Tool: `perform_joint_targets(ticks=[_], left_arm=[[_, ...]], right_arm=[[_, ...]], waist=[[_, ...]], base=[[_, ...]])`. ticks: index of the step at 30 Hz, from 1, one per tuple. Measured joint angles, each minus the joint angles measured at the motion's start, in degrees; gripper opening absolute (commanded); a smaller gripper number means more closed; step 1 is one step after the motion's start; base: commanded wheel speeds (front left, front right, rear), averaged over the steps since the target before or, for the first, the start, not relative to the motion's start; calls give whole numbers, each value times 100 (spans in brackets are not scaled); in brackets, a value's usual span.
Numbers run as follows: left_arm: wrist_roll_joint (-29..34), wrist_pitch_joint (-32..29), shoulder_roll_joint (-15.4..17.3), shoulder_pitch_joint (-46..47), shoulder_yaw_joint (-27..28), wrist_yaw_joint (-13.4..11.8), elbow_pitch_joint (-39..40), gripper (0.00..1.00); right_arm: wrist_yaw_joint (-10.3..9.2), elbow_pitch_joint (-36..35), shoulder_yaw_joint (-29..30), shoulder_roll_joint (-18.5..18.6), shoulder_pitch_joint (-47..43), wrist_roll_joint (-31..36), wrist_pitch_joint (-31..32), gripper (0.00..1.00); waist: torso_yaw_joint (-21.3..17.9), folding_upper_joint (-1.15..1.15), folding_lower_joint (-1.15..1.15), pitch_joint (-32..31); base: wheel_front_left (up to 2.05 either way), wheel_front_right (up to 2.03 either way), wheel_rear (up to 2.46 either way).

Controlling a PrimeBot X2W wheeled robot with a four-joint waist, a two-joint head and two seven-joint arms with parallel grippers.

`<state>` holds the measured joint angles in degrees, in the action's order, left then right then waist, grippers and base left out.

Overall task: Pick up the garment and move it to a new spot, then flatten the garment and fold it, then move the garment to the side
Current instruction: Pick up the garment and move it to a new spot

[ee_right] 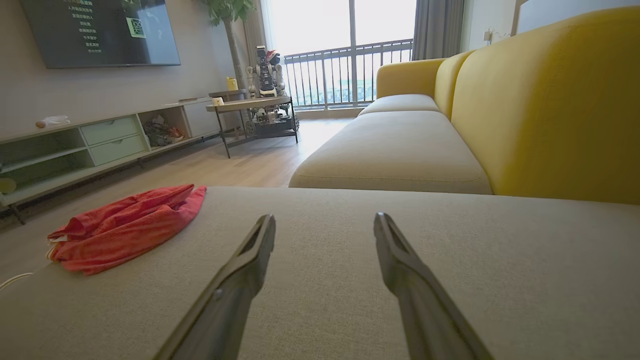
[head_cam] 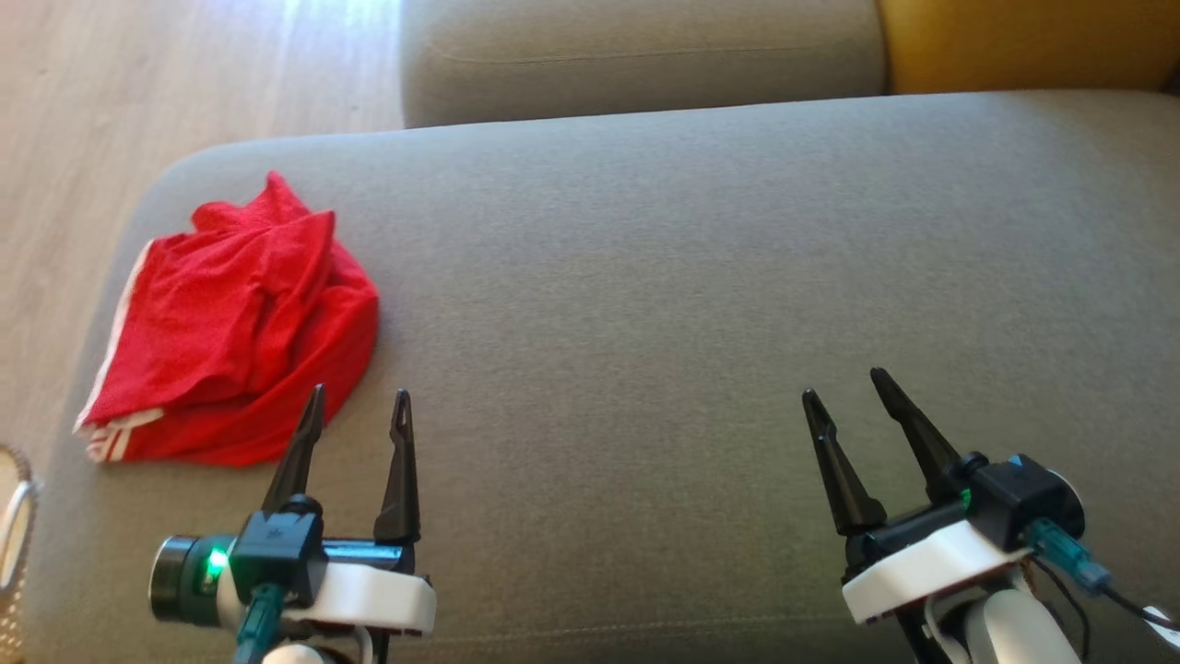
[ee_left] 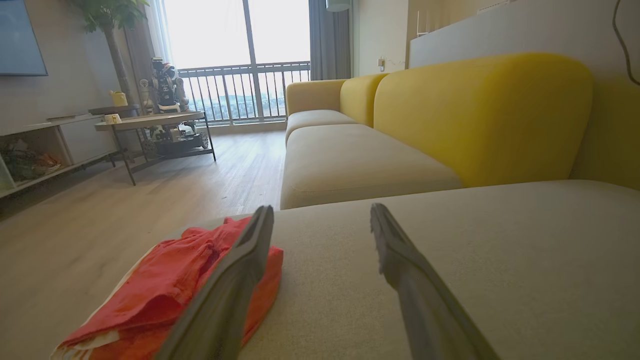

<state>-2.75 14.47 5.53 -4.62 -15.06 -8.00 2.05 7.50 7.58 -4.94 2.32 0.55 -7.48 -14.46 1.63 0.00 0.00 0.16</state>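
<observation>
Loosely bunched red mesh garment [head_cam: 235,337] w/ white stripes on grey woven cushion [head_cam: 701,277].

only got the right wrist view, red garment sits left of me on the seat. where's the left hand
Observer: Left hand is open beside the garment, at its near right edge, gripping nothing.
Operator: touching it
Observer: Can't tell; in the left wrist view one finger overlaps the cloth.
Operator: any markings
Observer: White stripes at its near left corner, head view.
</observation>
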Motion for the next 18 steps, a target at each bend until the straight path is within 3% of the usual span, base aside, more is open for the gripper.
perform_joint_targets(ticks=[18], left_arm=[[1, 1, -98, -152, 539, 19, 175, 100]], right_arm=[[0, -81, -68, 5, -134, 43, 0, 100]], waist=[[1315, 0, 0, 5]], base=[[0, 0, 0]])
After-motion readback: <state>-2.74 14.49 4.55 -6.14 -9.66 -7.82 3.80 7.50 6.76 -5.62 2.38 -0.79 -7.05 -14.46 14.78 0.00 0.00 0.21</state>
